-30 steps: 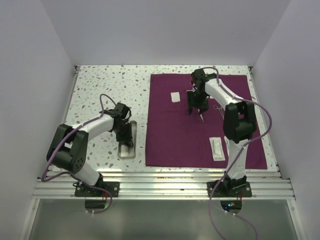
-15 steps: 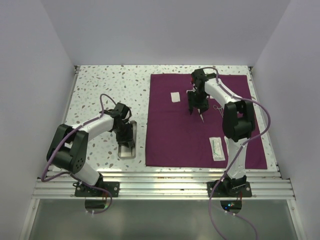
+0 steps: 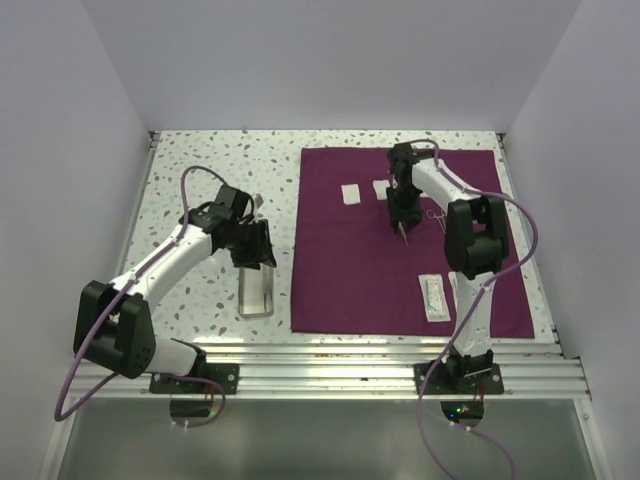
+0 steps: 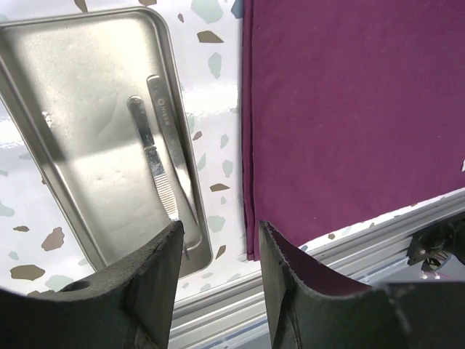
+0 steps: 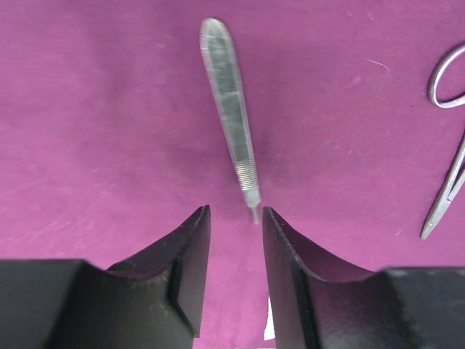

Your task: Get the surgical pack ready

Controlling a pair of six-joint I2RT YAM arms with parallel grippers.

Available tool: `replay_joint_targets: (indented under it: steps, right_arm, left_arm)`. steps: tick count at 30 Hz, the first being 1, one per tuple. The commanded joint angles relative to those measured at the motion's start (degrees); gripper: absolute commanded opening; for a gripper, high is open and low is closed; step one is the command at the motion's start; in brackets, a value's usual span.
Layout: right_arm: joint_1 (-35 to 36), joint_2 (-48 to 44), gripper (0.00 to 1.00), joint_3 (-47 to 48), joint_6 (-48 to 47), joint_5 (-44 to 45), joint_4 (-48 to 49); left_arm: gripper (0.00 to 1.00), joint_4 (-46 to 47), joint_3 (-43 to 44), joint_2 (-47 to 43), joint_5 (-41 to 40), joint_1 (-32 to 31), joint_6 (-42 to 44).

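Observation:
The dark magenta cloth (image 3: 360, 270) lies flat on the right half of the table. The steel tray (image 3: 257, 293) sits on the speckled table left of the cloth, and it holds thin metal handles (image 4: 161, 156). My left gripper (image 3: 260, 250) hangs open and empty above the tray's far end; in the left wrist view it (image 4: 218, 236) frames the tray's (image 4: 80, 109) right rim and the cloth edge (image 4: 349, 109). My right gripper (image 3: 400, 216) is open over the cloth. In the right wrist view it (image 5: 236, 214) is just short of the tip of a thin metal handle (image 5: 231, 131).
Two white gauze squares (image 3: 350, 193) (image 3: 380, 188) lie on the cloth's far part. Ring-handled scissors (image 3: 437, 215) (image 5: 450, 145) lie right of the right gripper. A white packet (image 3: 433, 297) lies near the cloth's front right. An aluminium rail (image 3: 330, 370) runs along the near edge.
My left gripper has risen and pulled back from low over the tray toward its far end. My right gripper shifted slightly right, uncovering the second gauze square.

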Motion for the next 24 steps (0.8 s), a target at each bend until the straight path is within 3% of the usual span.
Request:
replay_joint_targets:
  steps: [1,11,20,24]
  right_arm:
    - [-1.38,-1.16,0.37,-2.11,-0.98,1.67,0.84]
    - [-1.74,-2.04,0.25,-5.54,-0.72,-1.15,2.52]
    - [-1.82,-2.04,0.2,-7.57,-0.8,-0.36,3.4]
    - [-1.74,-2.13,0.11,-6.78,-0.63,0.08,3.13]
  left_arm:
    - [0.5,-2.32,2.22,-1.28,1.19,0.3,0.78]
    - [0.49,-2.23,3.8,-0.67,1.98,0.3,1.22]
    - [0.49,-2.06,3.89,-0.23,2.33,0.3,1.05]
    - [0.49,-2.06,4.42,0.04,2.68,0.3,0.87]
